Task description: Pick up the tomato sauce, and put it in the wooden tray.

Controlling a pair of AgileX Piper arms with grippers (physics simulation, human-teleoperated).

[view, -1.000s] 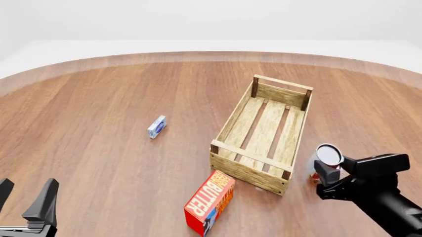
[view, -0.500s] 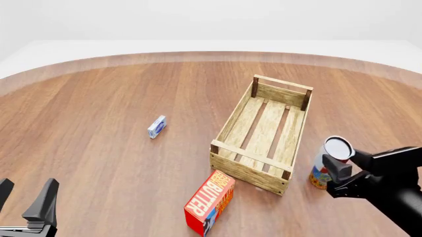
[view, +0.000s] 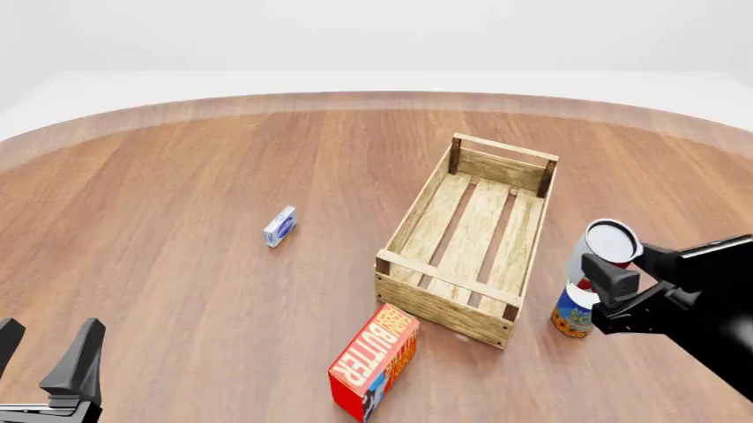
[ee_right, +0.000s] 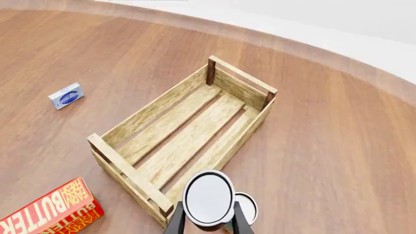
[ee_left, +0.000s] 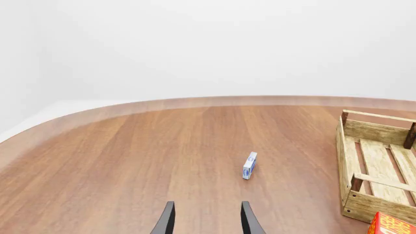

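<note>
Wood-grain tabletop (view: 189, 220) lies under the right gripper (view: 602, 284), its jaws clamped on the cylindrical tomato sauce (view: 609, 244) lifted just beside the slatted wooden tray (view: 447, 304) (blue-and-orange can (view: 573, 313) below), while the left gripper (ee_left: 206, 222) stays parted, empty.

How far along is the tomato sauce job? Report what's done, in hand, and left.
Done: the right gripper is shut on the tomato sauce and holds it above the table, next to the blue-and-orange can.
In hand: carrying it toward the wooden tray, just outside its right side.
Left: move over the tray, which holds nothing yet, lower and release.
</note>
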